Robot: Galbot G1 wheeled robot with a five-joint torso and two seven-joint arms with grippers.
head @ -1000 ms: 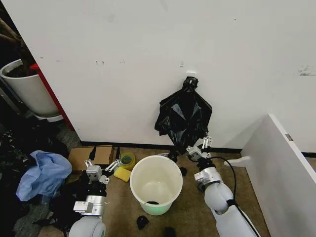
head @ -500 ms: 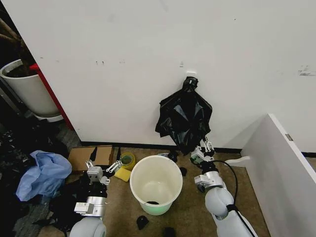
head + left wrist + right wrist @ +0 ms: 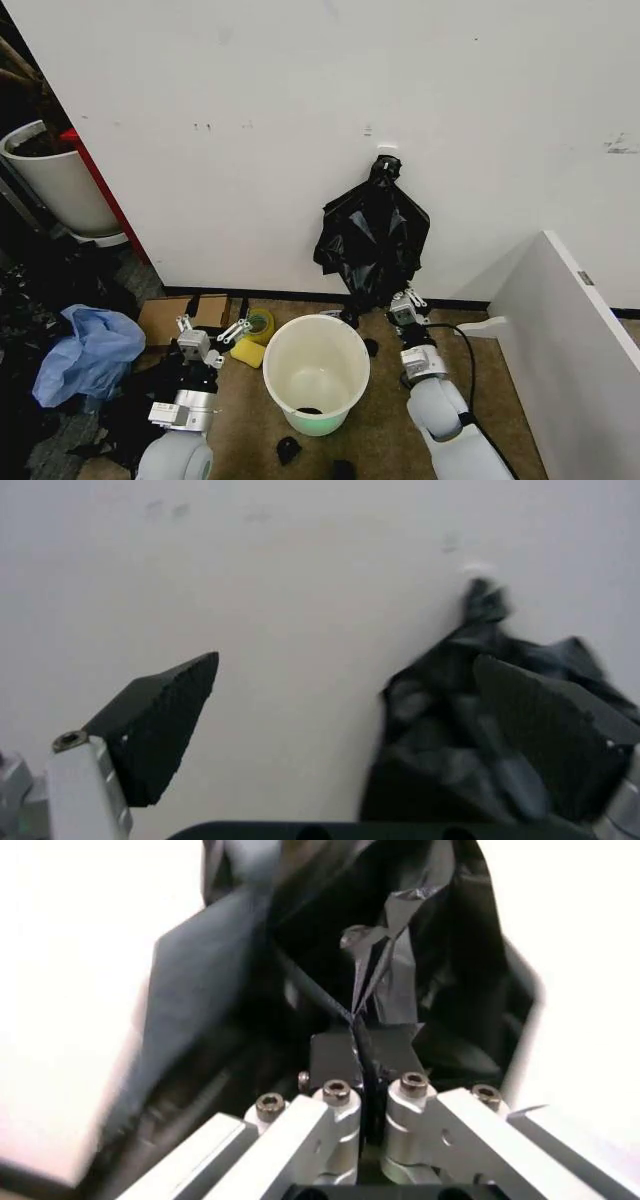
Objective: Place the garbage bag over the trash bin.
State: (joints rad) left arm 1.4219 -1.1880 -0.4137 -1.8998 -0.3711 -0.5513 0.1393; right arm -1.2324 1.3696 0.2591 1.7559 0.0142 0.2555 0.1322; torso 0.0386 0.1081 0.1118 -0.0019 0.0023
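At the far left of your head view stood a white planter pot (image 3: 55,180), with a blue cloth (image 3: 90,352) on the floor below it. Your left claw (image 3: 212,336) was raised in front of a flattened cardboard box (image 3: 180,315), its fingers (image 3: 160,724) spread wide with nothing between them, pointing toward the wall. A yellow tape roll (image 3: 259,324) lay just beside the box. The trash bin (image 3: 316,370) stood upright on the floor between your two arms, uncovered, with a small dark scrap at its bottom. To its right, your right claw (image 3: 402,303) was raised against the lower edge of the garbage bag (image 3: 372,238), which hung bunched from a white clip (image 3: 387,150) on the wall; the wrist view showed its fingers (image 3: 335,1057) pressed together on a fold of the garbage bag's black plastic. A white panel (image 3: 575,345) stood at the far right.
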